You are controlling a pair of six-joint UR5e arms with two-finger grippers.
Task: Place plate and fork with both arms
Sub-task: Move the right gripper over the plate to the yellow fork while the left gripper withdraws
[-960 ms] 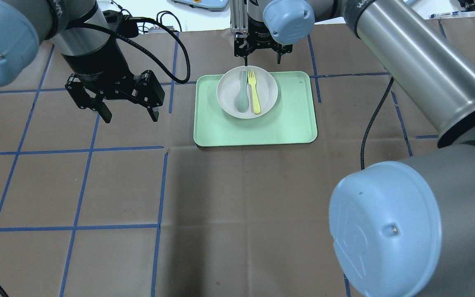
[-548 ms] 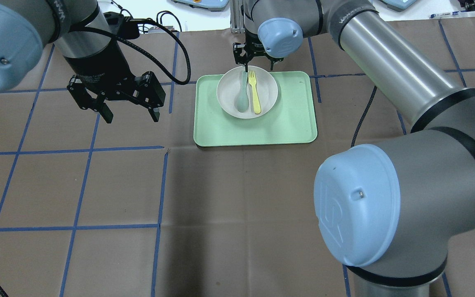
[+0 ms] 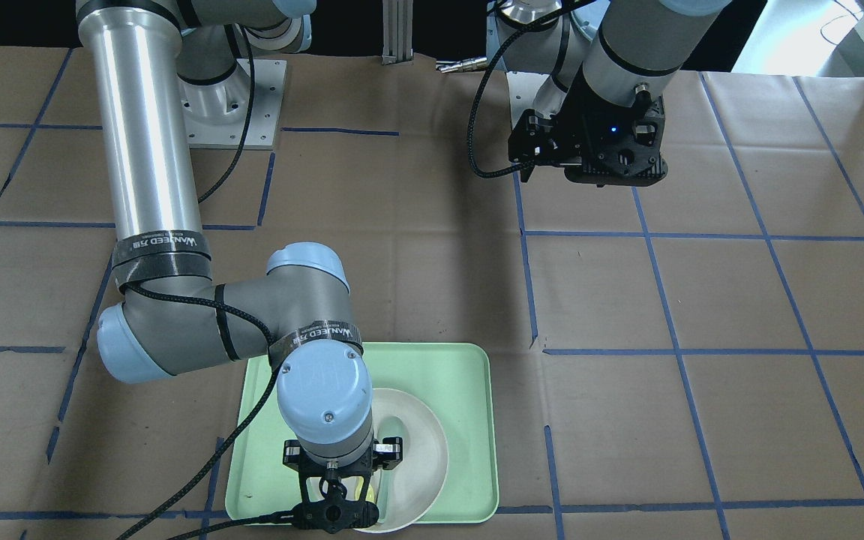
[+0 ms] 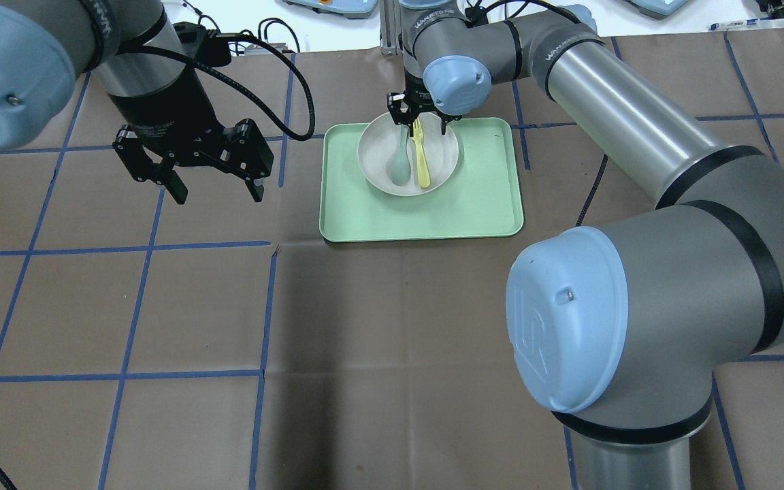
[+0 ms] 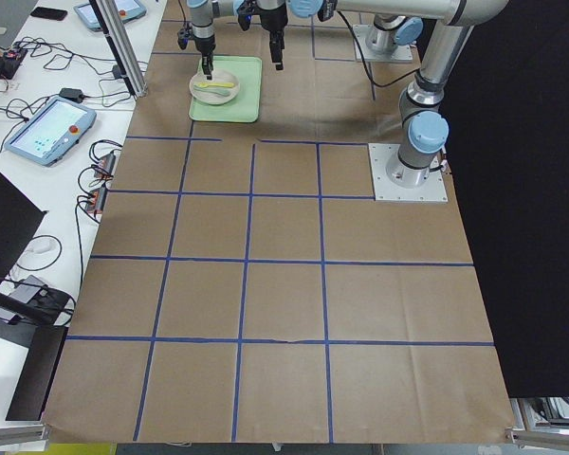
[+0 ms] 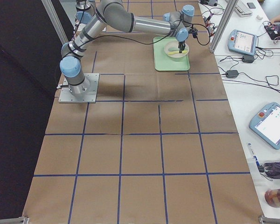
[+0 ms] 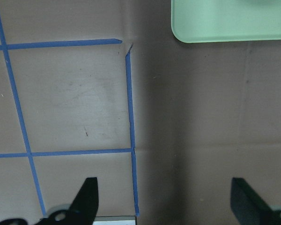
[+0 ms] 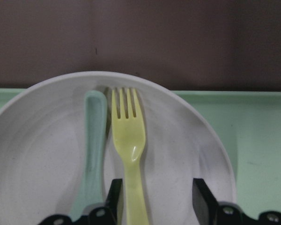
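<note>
Our biggest worry is the right arm (image 4: 637, 116), which reaches far across the table (image 4: 365, 340) to the mint-green tray (image 4: 433, 214). At that stretch we judge that any small error in height would press the tool into the dishes rather than between them. The plate (image 4: 375, 153) sits on the tray's far half, away from the robot, and seems to us merely to rest there, so a sideways push from a closing finger could slide or tip it. In the plate lie the grey-green spoon (image 8: 93, 140) and, just beside it, the fork (image 8: 129, 140), parallel, tines toward the far rim. The right gripper (image 8: 158, 199) hangs over the fork's handle with its jaws spread, and the fork is off-centre in the gap: one finger (image 8: 114, 194) stands over the narrow space between spoon and fork, the other well off over bare plate. We expect the closing to drag the fork sideways, or catch the spoon with it, or let the thin flat handle slip. The left gripper (image 4: 217, 190), jaws spread and empty, hovers over the table beside the tray, apart from the plate, so it cannot steady it.
</note>
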